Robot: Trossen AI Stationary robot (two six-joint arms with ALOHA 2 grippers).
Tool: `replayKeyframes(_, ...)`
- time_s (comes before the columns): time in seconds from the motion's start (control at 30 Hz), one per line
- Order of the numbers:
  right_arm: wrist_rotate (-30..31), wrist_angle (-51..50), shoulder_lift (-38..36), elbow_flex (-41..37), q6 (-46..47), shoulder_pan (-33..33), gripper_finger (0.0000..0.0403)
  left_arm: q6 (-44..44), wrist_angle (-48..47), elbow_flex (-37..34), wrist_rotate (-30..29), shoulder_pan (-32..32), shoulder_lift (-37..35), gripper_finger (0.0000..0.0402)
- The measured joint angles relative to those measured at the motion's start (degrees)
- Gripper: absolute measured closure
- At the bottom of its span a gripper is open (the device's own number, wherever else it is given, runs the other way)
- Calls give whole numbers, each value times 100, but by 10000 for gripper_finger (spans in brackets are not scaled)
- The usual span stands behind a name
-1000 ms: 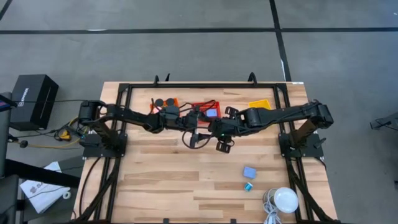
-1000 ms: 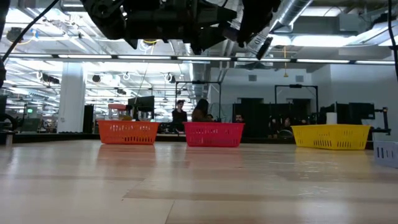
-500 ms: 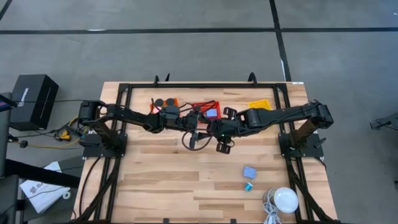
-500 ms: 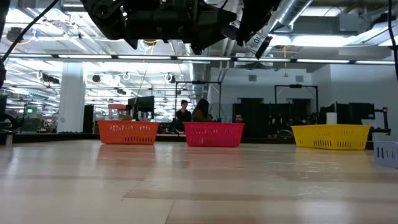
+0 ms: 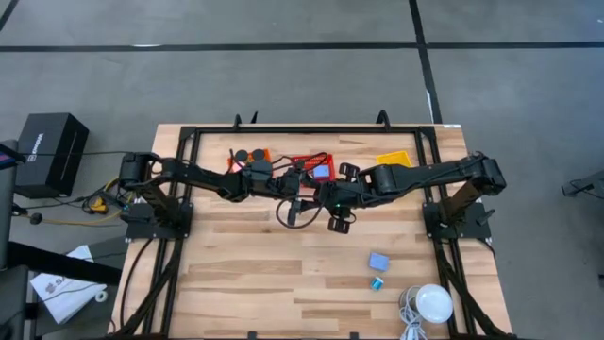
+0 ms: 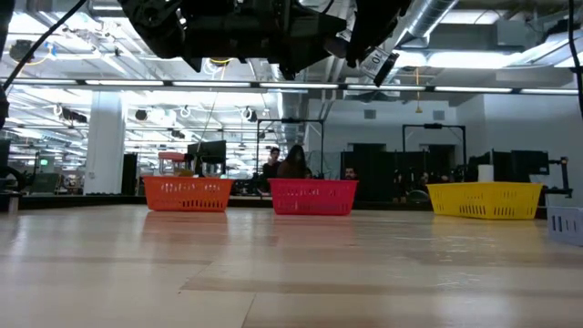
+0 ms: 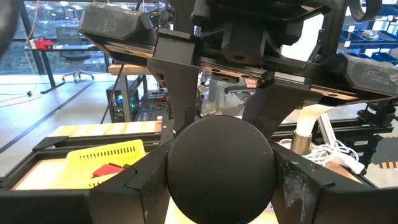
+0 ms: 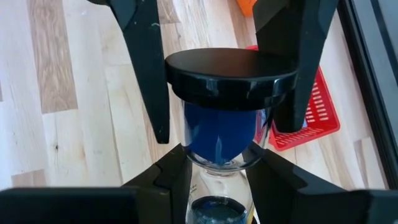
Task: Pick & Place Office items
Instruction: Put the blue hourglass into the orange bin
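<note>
Holding a blue timer (image 8: pixel 219 127) between both claws, above the counter (image 5: pixel 245 274)
Nothing has moved in the last half second, so the handover seems paused. The left claw (image 7: pixel 219 180) clamps the black cap (image 8: pixel 230 68) and the right claw (image 8: pixel 217 180) grips the glass just below. A red basket (image 8: pixel 317 118) lies just beyond. No writing is legible.

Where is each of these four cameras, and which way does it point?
High view: above the table, looking straight down; both arms meet mid-table.
Low view: at tabletop height, looking level across to the red basket; arm parts overhead.
Left wrist view: on the left arm, facing the sand timer in the left gripper.
Right wrist view: on the right arm, right gripper gripping that timer.
Shared: both wrist views show the timer.
</note>
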Motion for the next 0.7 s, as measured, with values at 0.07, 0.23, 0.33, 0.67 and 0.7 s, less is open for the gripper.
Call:
replayKeyframes(0.07, 0, 0, 0, 0, 100, -2, 271, -6, 0, 0, 4, 0, 0, 198)
replayKeyframes(0.23, 2, 2, 0, 0, 183, 2, 266, -8, 0, 0, 4, 0, 0, 182)
replayKeyframes(0.33, 4, -7, 0, 0, 218, 2, 252, 2, 0, 0, 0, 0, 0, 184)
replayKeyframes(0.67, 24, -144, -13, 77, 165, 0, 176, 0, -19, -2, 31, -4, 0, 179)
replayKeyframes(0.7, 22, -246, -13, 152, 165, 0, 171, 0, -20, -2, 29, -4, 0, 177)
